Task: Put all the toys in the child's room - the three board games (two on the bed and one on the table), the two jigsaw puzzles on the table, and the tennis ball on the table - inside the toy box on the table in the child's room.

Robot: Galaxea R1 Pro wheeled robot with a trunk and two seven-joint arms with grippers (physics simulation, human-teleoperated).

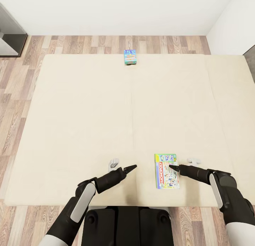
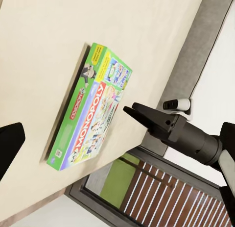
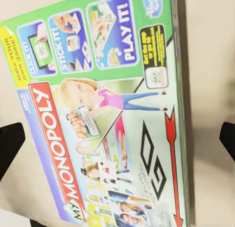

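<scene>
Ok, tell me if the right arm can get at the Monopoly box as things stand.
Probably yes: the right gripper hangs over the Monopoly box at the bed's near edge, fingers spread past both long sides, with nothing between.

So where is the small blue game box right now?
In the head view the small blue game box lies at the bed's far edge, about midway across, far from the Monopoly box beside the right gripper.

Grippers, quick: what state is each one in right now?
Left tool: cannot tell, holding nothing.
Right tool: open, poised over the Monopoly box, not gripping it.
</scene>
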